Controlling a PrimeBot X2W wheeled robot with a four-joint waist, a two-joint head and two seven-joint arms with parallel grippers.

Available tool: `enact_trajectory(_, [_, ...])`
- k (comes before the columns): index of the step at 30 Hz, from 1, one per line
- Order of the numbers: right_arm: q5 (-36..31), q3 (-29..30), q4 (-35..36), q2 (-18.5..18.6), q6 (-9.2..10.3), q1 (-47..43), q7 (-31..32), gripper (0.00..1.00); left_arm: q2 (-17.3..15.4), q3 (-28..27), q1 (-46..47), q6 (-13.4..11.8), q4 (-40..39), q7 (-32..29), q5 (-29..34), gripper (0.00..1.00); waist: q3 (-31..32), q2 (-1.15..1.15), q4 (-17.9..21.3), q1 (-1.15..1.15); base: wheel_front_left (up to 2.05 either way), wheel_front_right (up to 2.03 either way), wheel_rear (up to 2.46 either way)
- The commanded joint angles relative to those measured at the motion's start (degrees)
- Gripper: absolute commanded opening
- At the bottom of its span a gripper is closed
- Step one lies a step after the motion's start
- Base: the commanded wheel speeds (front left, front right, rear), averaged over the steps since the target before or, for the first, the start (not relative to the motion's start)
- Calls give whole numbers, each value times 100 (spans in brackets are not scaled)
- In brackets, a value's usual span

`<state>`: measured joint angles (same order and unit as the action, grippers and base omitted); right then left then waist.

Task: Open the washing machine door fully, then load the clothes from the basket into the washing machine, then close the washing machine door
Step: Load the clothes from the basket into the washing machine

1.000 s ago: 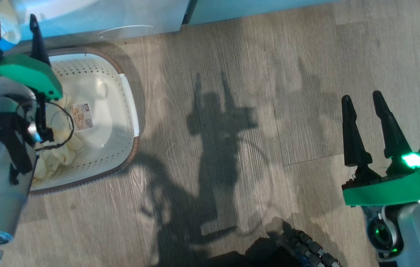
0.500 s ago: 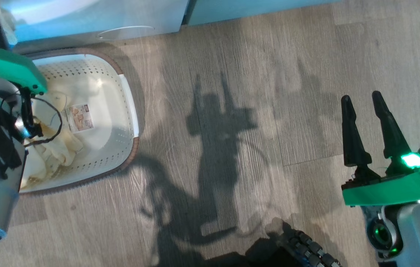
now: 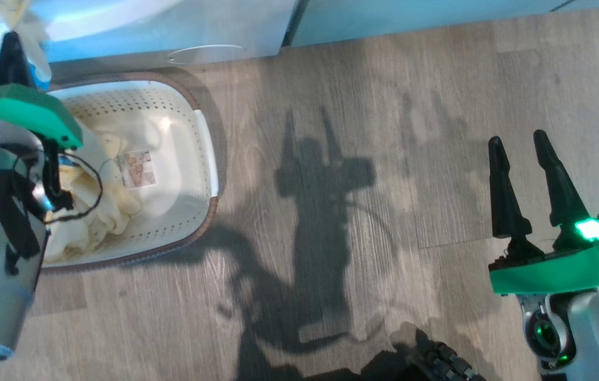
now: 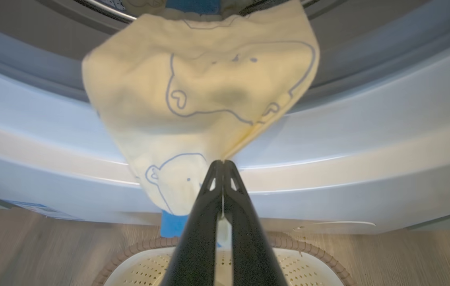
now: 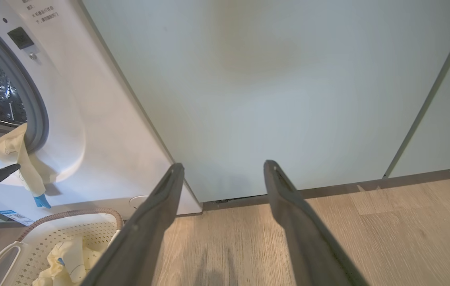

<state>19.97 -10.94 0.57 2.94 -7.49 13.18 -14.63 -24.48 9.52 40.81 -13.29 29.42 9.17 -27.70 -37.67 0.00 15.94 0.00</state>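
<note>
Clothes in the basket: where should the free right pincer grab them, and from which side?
Probably best to grip the raised crumpled fold on top of the clothes, coming straight down through the basket's open top. The pile lies loose and bunched low inside, with perforated walls all round, so a side approach looks blocked. The right pincer is open and holds nothing.

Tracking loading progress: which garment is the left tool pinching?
The cream garment hanging out of the washing machine opening; the other clothes lie loose in the basket.
</note>
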Motion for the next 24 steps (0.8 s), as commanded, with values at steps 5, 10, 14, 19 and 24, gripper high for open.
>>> enact_trajectory(5, [-77,-73,175,-6,0,-197,-37,100,-499,-173,-322,-92,-981,-350,-45,0,87,0,-167,0,0,0,0])
enact_trajectory(10, [-87,-126,174,-6,0,-187,-37,100,-801,-301,-515,-223,-2117,-821,-108,0,99,0,-237,0,0,0,0])
enact_trajectory(14, [-96,-201,153,-6,0,-144,-37,100,-1061,-393,-485,-238,-2730,-1216,-178,0,78,0,-216,0,0,0,0])
enact_trajectory(19, [-21,-289,150,-6,0,-76,-37,100,-1345,-468,-198,-208,-2899,-1546,-197,0,39,0,-97,0,0,0,0])
enact_trajectory(24, [81,-362,155,-6,0,-13,-37,100,-1567,-421,349,-99,-2648,-1791,-149,0,-38,0,73,0,0,0,0])
